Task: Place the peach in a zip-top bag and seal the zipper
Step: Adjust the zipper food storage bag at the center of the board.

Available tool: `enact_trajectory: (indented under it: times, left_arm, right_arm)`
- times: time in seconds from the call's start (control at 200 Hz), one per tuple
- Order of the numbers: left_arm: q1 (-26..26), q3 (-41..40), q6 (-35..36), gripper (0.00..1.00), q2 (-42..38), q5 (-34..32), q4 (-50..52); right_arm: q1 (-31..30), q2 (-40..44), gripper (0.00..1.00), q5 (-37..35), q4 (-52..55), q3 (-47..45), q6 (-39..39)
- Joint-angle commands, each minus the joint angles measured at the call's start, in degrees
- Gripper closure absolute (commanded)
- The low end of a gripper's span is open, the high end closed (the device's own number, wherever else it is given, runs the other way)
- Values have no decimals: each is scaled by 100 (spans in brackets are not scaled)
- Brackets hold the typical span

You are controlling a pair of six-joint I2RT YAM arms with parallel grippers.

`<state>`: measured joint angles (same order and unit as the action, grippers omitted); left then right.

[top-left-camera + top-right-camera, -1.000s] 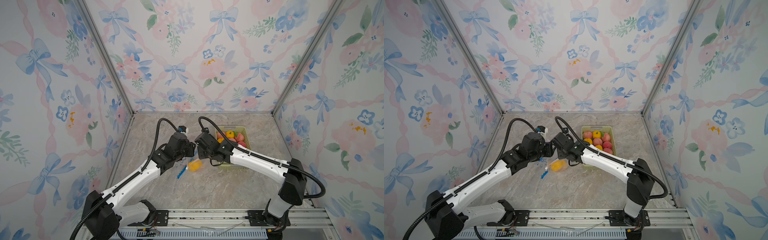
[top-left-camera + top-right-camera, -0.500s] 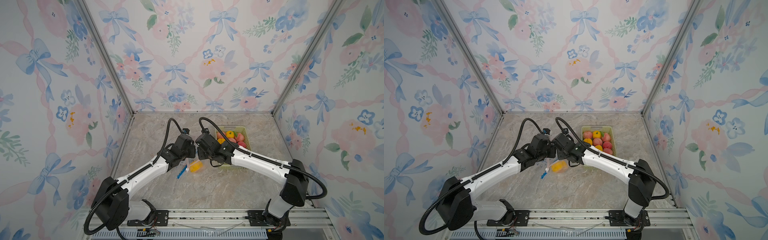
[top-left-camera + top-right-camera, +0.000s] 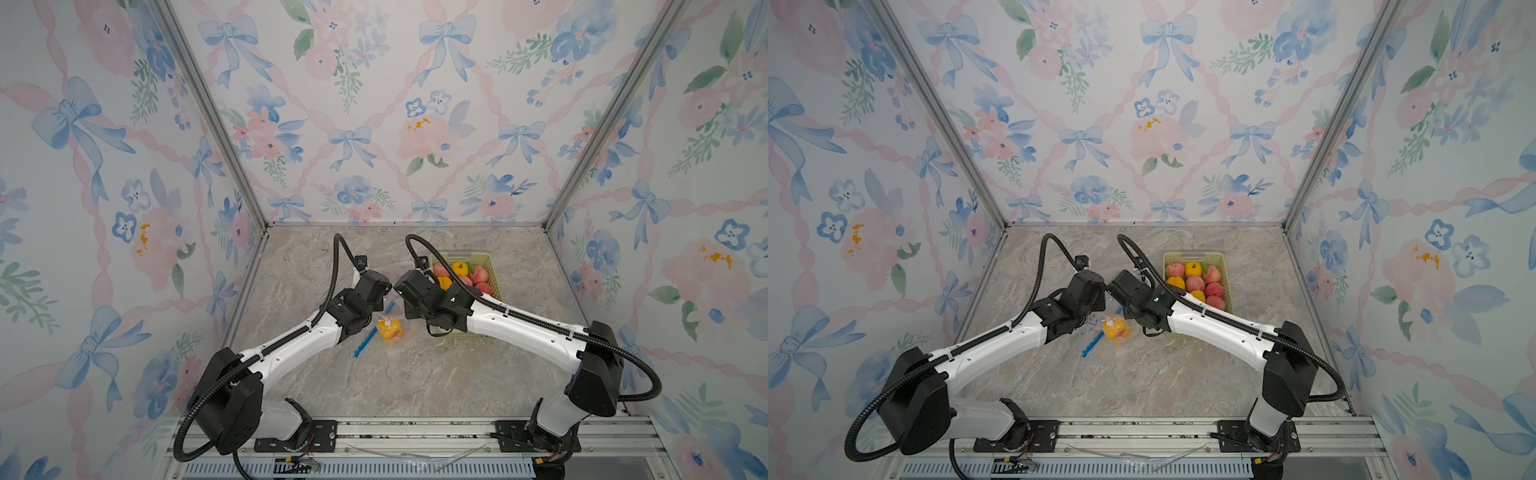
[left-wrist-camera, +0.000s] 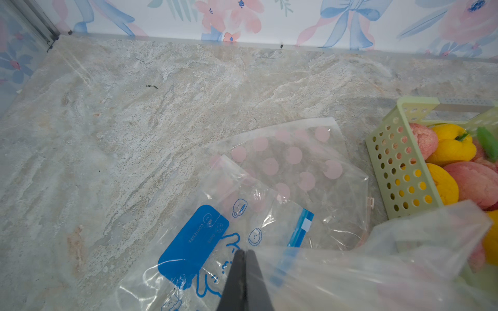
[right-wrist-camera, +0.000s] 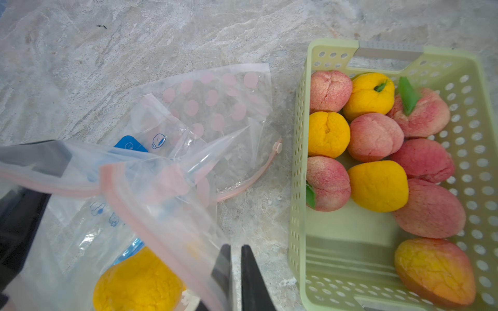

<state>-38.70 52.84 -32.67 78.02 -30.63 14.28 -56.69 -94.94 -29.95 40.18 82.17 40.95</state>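
Left pincer [image 4: 244, 254] pressed together on bag [image 4: 194, 237] film; right pincer [image 5: 235, 254], I can't tell its grip. Bagged peach [image 3: 390, 328] hangs above table [image 3: 415, 374], nearside of both; blue zipper [image 3: 368, 338] alongside, left arm nearer.

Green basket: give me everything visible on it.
The basket is pale green plastic, its walls perforated with round holes, with a cut-out handle in one end wall. It stands upright on the table, holding pink peaches and yellow fruit. In both top views the right arm crosses above its near end. A lifted zip-top bag overlaps it in the left wrist view; contact unclear.
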Motion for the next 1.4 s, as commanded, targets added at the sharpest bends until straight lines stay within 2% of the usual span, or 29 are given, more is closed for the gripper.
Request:
enact_trajectory:
  times: [0.0,0.09,0.17,0.295,0.415,0.49,0.79,0.885,1.075,1.24,1.395]
  left_arm:
    - [116,33,-71,100,-6,-918,533]
    - [110,57,-88,100,-47,-847,583]
    - [106,118,-69,100,-97,-305,563]
    - [34,165,80,100,-164,812,438]
    - [-23,150,150,100,-237,1481,434]
    - [-24,105,145,100,-314,1665,435]
    - [-33,86,69,100,-358,1946,437]
    - [-66,73,42,100,-366,1991,444]
    - [-68,-58,73,100,-558,1835,485]
    - [-53,-72,79,100,-650,1499,702]
    - [19,-103,59,100,-684,1186,907]
  right_arm:
    - [27,150,90,-749,764,71,187]
    - [1,202,90,-763,717,49,156]
    - [-38,203,88,-587,486,11,11]
    - [-31,102,70,45,-53,-85,-241]
    - [6,38,51,385,-331,-96,-316]
    - [71,-147,43,469,-464,-146,-305]
    - [175,-506,21,710,-650,-38,-316]
    - [201,-668,20,498,-512,84,-239]
    - [396,-791,33,-106,-168,84,150]
    - [727,-426,43,-125,-556,-455,459]
    - [920,-178,49,-109,-659,-805,689]
